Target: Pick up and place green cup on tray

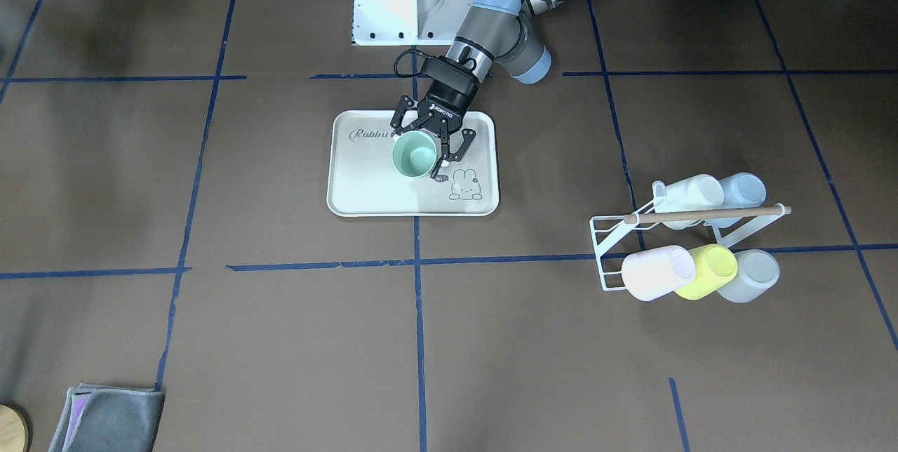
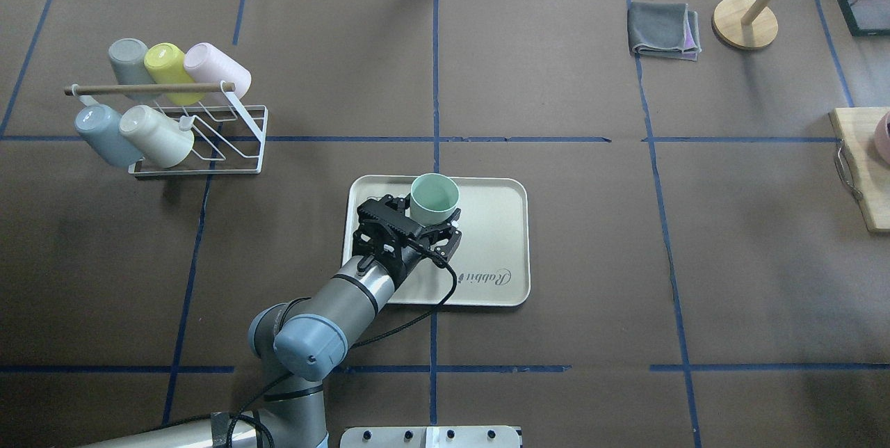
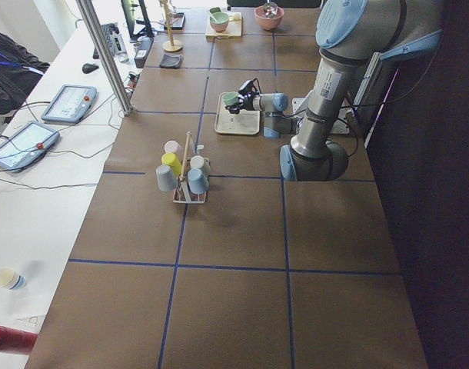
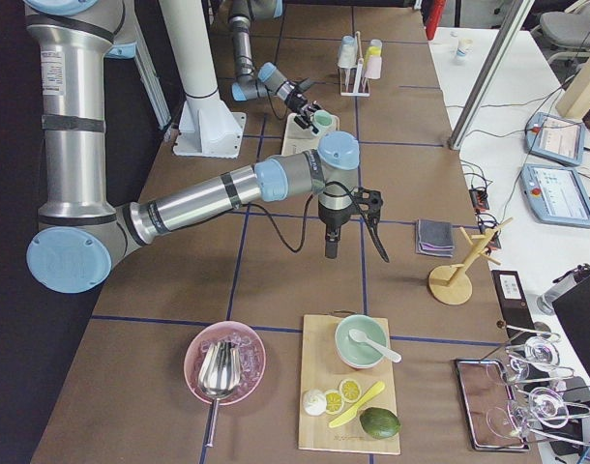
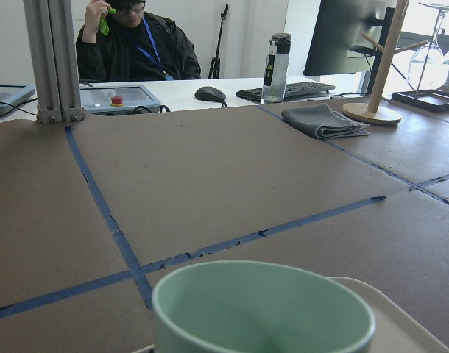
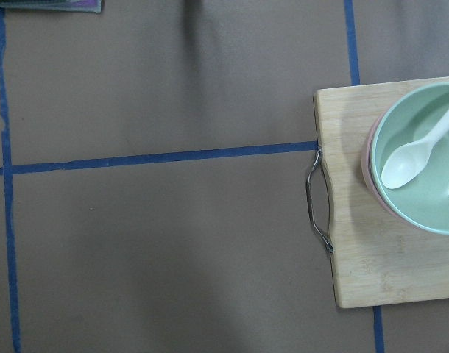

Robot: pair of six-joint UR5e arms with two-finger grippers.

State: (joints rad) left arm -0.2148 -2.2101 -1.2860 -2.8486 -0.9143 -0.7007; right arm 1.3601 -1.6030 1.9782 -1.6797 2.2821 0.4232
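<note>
I see the green cup [image 1: 414, 155] tilted between the fingers of the left gripper, over the tray [image 1: 365, 189]. In the front-facing view it shows over the tray's upper middle, between the "Rabbit" script to its left and the bunny drawing to its lower right. The tray lies flat on the counter [image 1: 280, 340], near the centre of that frame. The left gripper [image 1: 423, 142] slants in from the upper right. Its fingers [image 1: 402, 117] straddle the cup, one at the rim's upper left and one at its lower right, both close against the wall. I cannot tell whether they clamp the cup or stand just clear of it. The right gripper [image 4: 356, 246] shows only in the exterior right view, hanging above the counter in mid frame, and its fingers stand wide open. Its wrist camera looks down on a wooden board [image 6: 357, 250] at the right edge, carrying a green bowl [image 6: 423, 191] with a white spoon [image 6: 412, 158]. A white wire rack [image 1: 610, 255] holding a yellow cup [image 1: 710, 271] and other cups sits at the front-facing view's lower right, well apart from the tray.
</note>
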